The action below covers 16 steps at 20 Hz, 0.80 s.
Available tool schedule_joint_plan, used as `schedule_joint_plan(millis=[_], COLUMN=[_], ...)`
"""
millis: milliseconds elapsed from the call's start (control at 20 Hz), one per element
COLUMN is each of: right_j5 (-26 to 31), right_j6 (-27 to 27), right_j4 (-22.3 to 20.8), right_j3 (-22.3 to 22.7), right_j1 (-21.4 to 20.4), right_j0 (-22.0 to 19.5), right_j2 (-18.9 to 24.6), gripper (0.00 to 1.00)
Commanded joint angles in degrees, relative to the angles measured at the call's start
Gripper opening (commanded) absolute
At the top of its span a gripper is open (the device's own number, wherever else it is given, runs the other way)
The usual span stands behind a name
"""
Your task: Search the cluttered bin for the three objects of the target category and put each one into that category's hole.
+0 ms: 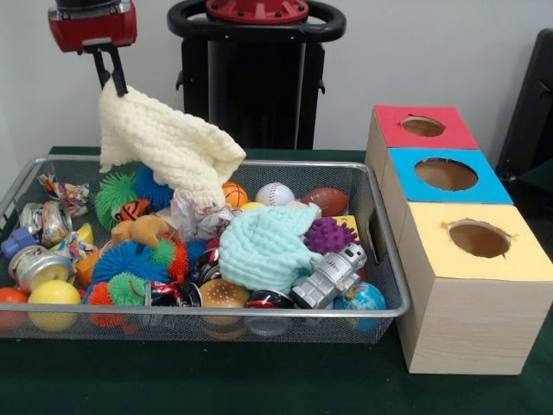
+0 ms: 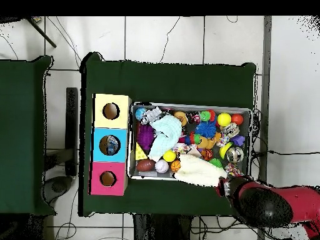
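The wire-mesh basket (image 1: 259, 309) (image 2: 187, 104) is full of toys. My gripper (image 1: 113, 82) (image 2: 223, 185) is above the basket's far left corner in the front view. It is shut on a cream knitted cloth (image 1: 168, 147) (image 2: 200, 172), which hangs from it with its lower end still on the clutter. A crumpled clear wrapper (image 1: 194, 216) (image 2: 186, 149) lies just under the cloth's lower end. A second printed wrapper (image 1: 62, 190) (image 2: 234, 169) lies in the far left corner. A third (image 1: 73, 246) lies by the cans. The red-topped box's hole (image 1: 422, 126) (image 2: 107, 179) is empty.
A pale green cloth (image 1: 263, 246), a silver toy robot (image 1: 328, 277), crushed cans (image 1: 39, 264), spiky balls (image 1: 130, 259), a baseball (image 1: 274, 194) and a small globe (image 1: 361, 298) fill the basket. The blue-topped (image 1: 445, 175) and yellow-topped (image 1: 478, 239) boxes stand beside the red one.
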Motion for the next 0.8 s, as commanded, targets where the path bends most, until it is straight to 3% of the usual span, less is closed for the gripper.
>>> schedule_joint_plan(millis=[50,400,800], right_j5=[8.7,9.3,7.3], right_j6=[-21.5,-23.4,-21.8], right_j4=[-0.6,-0.8,-1.1], right_j3=[-6.3,-6.8,-5.1], right_j1=[1.3,2.1,2.1], right_j0=[-0.8,-1.6,-1.3], right_j2=[1.6,1.8,1.3], gripper=[0.0,0.0,0.0])
